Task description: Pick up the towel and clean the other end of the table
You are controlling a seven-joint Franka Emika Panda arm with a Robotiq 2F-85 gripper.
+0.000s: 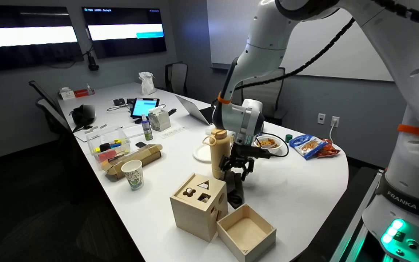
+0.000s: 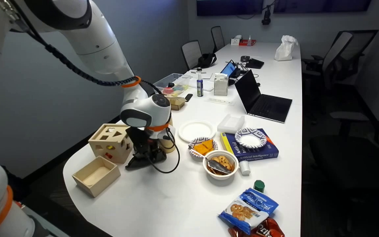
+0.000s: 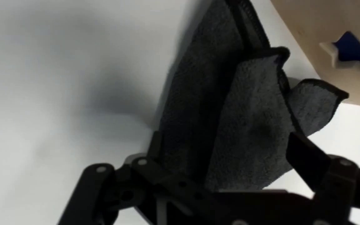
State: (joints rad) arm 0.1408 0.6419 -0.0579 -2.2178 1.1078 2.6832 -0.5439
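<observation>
Towel lying in loose folds on the desk, just beside the sorter box; the claw, spread wide, straddles it there and has hold of nothing. We judge a shallow bite the likeliest failure: catching only the uppermost fold would let the lower layers slip away. Sideways travel with too little clearance might also tip the bottle, which stands near the sorter box. We cannot tell whether the fingertips reach the desk, nor whether the towel touches the sorter box; the wrist view crops one end of the towel, and the claw covers another part.
</observation>
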